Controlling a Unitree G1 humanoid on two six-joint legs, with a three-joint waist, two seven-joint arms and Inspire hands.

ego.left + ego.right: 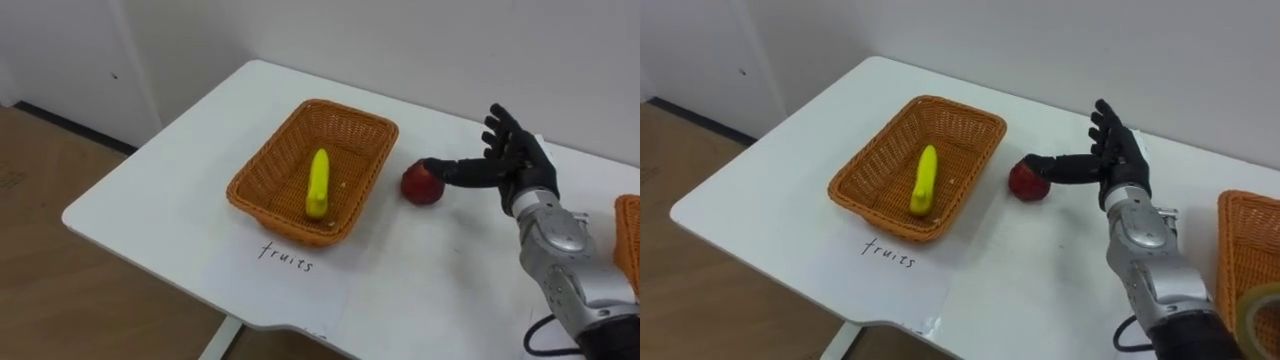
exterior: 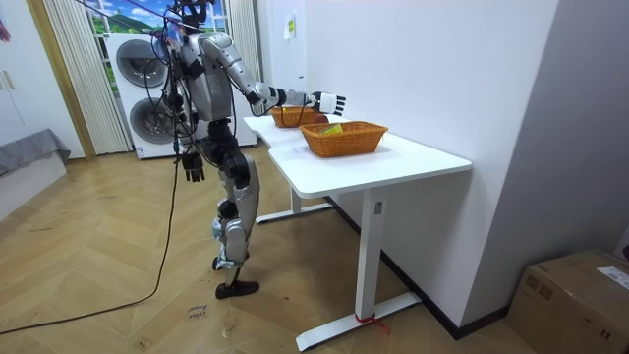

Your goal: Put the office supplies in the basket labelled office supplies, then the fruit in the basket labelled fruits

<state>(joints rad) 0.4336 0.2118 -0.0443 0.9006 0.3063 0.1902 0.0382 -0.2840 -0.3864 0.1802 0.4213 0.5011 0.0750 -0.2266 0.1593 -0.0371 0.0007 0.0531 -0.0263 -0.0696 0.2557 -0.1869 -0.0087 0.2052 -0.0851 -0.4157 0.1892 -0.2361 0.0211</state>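
Observation:
A woven fruit basket (image 1: 345,108) stands on the white table (image 1: 430,290) with a yellow banana (image 1: 318,183) lying inside it. A red apple (image 1: 420,187) rests on the table just right of the basket. My right hand (image 1: 520,160) is beside the apple on its right, open, fingers spread upward, thumb reaching onto the apple's top. A second woven basket (image 1: 1238,215) sits at the table's right, with a roll of tape (image 1: 1262,305) at its near end. In the room view my left hand (image 2: 193,169) hangs at my side.
A handwritten paper label (image 1: 287,255) lies in front of the fruit basket, near the table's front edge. A white wall runs behind the table. Wooden floor lies to the left. I stand at the table's end in the room view, washing machines behind me.

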